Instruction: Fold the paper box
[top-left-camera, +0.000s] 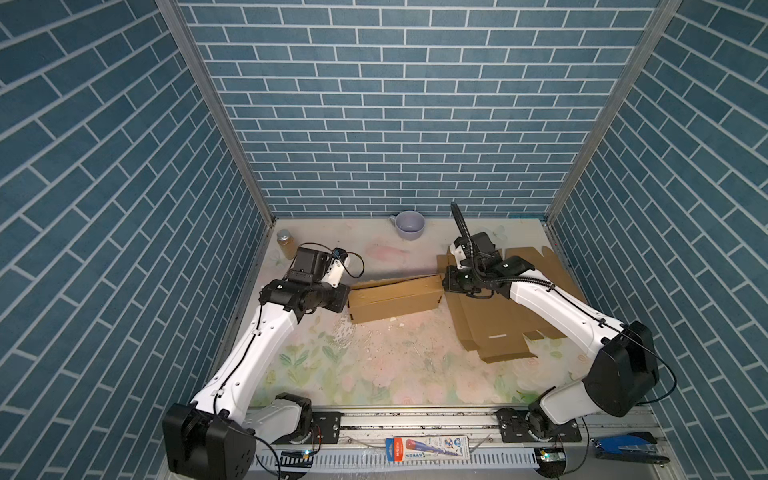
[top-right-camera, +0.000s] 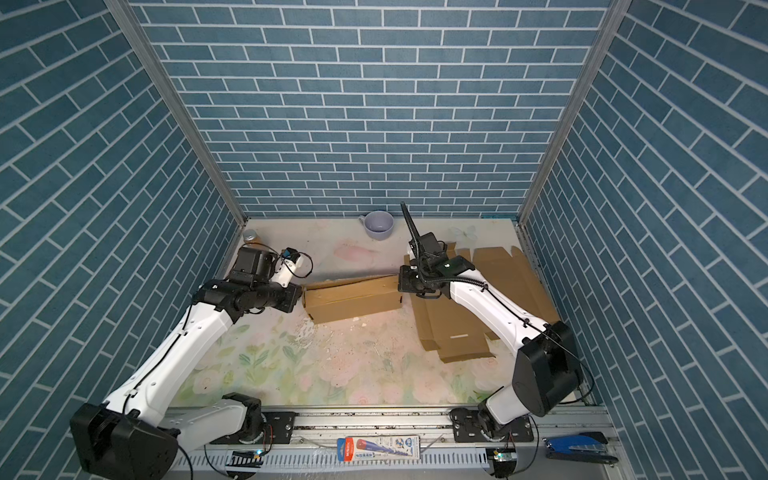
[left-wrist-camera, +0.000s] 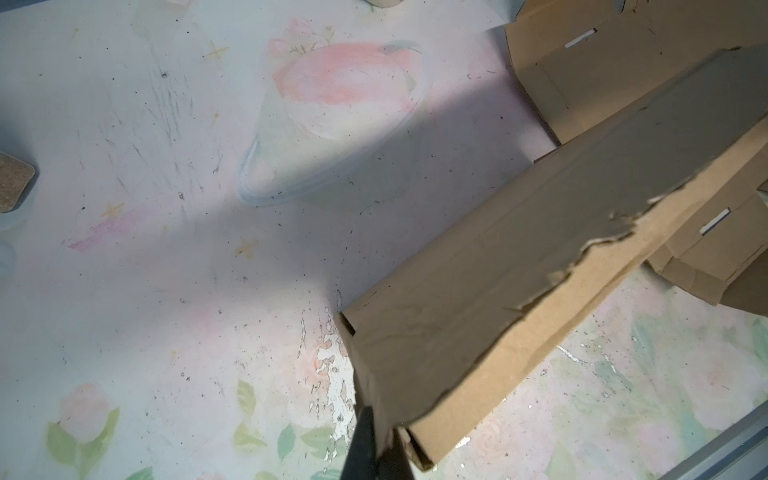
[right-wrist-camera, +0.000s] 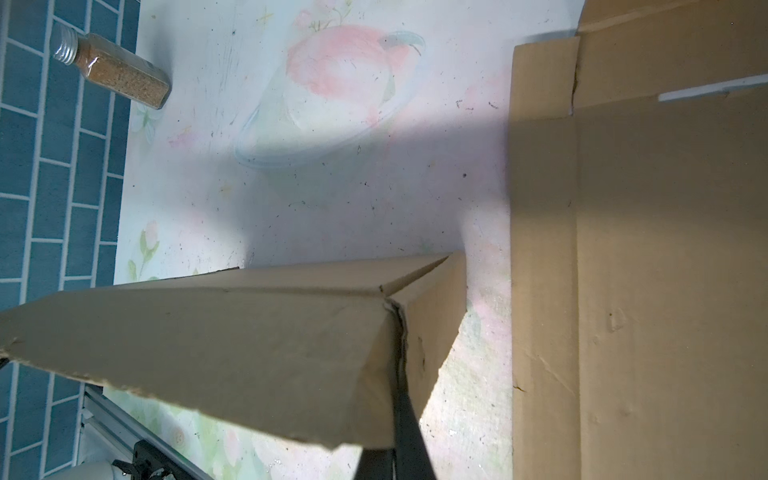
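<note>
My left pincer (top-left-camera: 347, 297) is clamped on the left end of the paper box (top-left-camera: 395, 301), which is held partly folded above mid-table, towards the far side. My right pincer (top-left-camera: 444, 286) pinches its right end. Flat cardboard sheets (top-left-camera: 498, 328) lie on the right, under my right arm.

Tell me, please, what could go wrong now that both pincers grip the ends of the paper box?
1. The paper box has a ragged torn edge near the left pincer; tension between the arms could tear it further.
2. The right pincer pinches only a corner seam, so the board may slip out.
3. The flat cardboard sheet lies under the right arm, which could drag it.
</note>
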